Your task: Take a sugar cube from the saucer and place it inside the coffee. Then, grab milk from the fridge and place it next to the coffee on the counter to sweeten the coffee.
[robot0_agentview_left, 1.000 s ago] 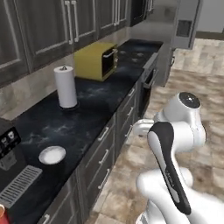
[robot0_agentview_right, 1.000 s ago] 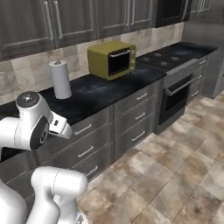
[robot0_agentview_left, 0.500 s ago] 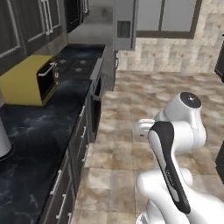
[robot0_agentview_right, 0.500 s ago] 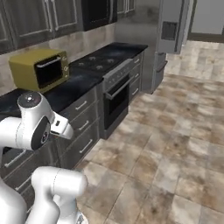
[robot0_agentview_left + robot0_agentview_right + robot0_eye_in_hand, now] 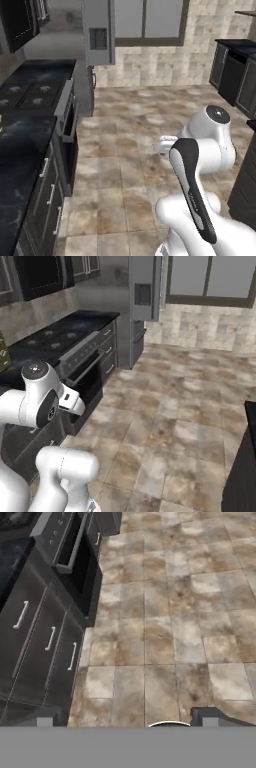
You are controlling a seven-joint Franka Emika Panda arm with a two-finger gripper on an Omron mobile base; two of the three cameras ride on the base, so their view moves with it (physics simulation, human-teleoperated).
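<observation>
The tall grey fridge stands shut at the far end of the counter run, also seen in the right base view. The black marbled counter runs along the left side. My gripper hangs open over the tiled floor with nothing between its fingers, pointing down beside the dark drawers. The folded white arm holds the hand low in front of the base. The sugar cube, the saucer, the coffee and the milk are out of view.
A black cooktop and oven with a silver handle sit between counter and fridge. A wide brown tiled floor opens ahead. Dark cabinets stand at the far right, and a dark unit edge is close on the right.
The whole picture has swung right along the counter as the base turned. The microwave and paper roll left the view; stove, fridge and floor came in. The gripper stays open.
</observation>
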